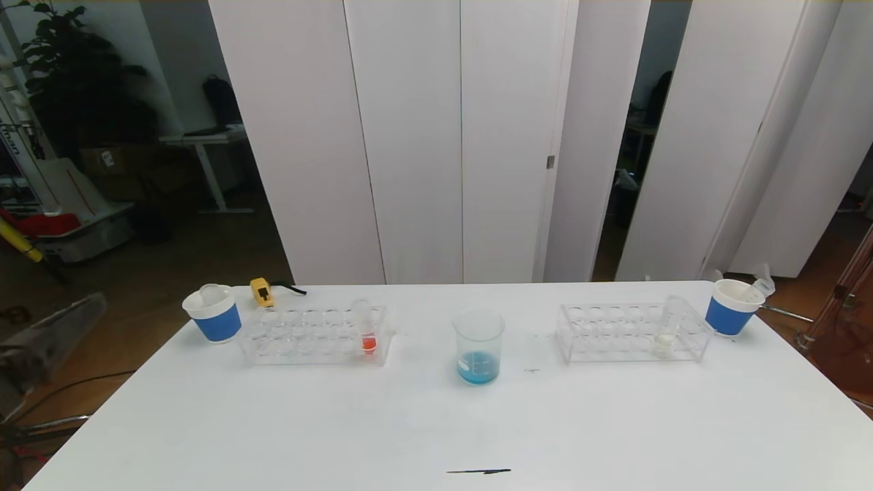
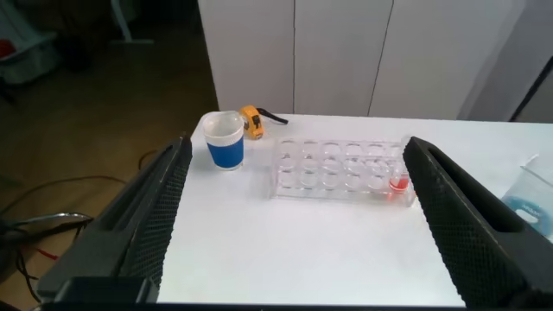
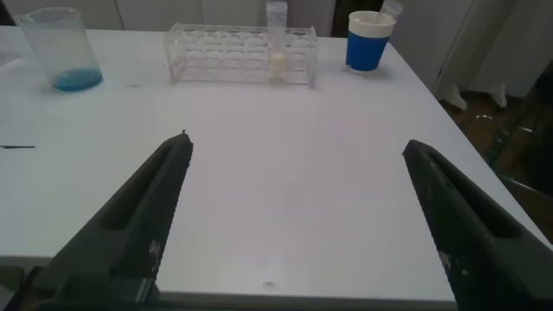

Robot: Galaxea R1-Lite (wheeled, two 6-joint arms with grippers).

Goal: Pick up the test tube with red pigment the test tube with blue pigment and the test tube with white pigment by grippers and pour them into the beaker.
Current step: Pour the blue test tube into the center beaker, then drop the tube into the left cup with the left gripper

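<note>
The beaker (image 1: 479, 346) stands upright near the middle of the worktop (image 1: 436, 423) and already holds a shallow layer of blue liquid, so the blue pour looks done; no tube with blue liquid can be made out in either rack. To the left of the beaker, the test tube with red pigment (image 1: 367, 327) stands in the end of the left clear rack (image 1: 315, 334) nearest the beaker. To the right of the beaker, the test tube with white pigment (image 1: 667, 327) stands in the right clear rack (image 1: 631, 333), toward the end farther from the beaker. A blue paper cup (image 1: 213, 314) sits to the left of the left rack and another blue paper cup (image 1: 731, 307) to the right of the right rack, each with what looks like a spent clear tube in it. The left gripper (image 2: 294, 220) and the right gripper (image 3: 294, 220) both hover back from the racks on the near side of the beaker, fingers (image 2: 160, 203) spread wide and holding nothing. The risks lie ahead: the tubes are slim, clear and slippery, so an off-centre close could tip one against the rack holes or drag the light rack along. A tube lifted at a slant might catch in its hole and slop pigment. Pouring too far from the beaker rim would spill onto the worktop, and a fast swing could knock the beaker over.
</note>
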